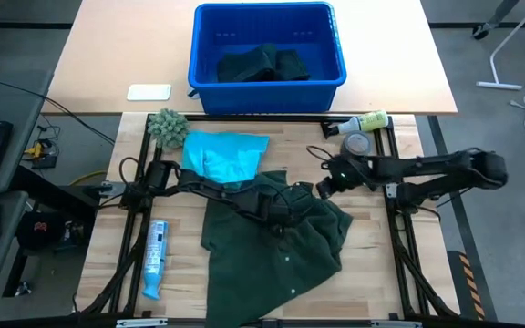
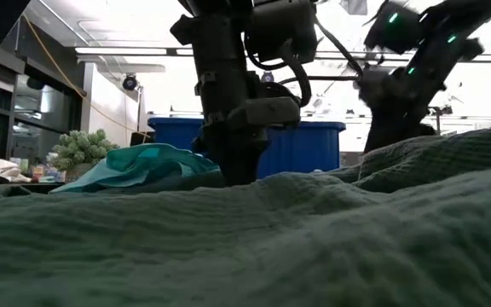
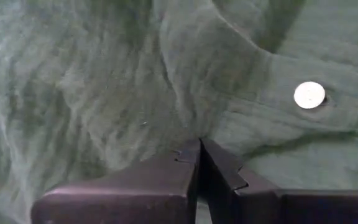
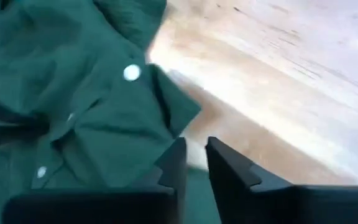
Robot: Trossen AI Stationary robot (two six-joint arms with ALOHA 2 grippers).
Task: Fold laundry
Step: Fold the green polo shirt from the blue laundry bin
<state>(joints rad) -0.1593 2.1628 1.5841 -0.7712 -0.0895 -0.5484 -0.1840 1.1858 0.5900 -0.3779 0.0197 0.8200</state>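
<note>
Left gripper (image 3: 199, 152) fingers closed, pinching the crumpled dark green button-up cloth shirt (image 1: 272, 251) mid-table. Right gripper (image 4: 195, 158) fingers slightly parted, nothing between them, just off the shirt's far-right edge above the bare wooden tabletop (image 1: 372, 260). Bright turquoise cloth garment (image 1: 224, 155) lies just beyond the green one, touching it; blue plastic bin (image 1: 267, 82) with dark green laundry (image 1: 262, 64) at the far side.

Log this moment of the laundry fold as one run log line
left gripper: shut, on dark green shirt | right gripper: slightly open, empty, at shirt's edge | turquoise shirt: untouched
</note>
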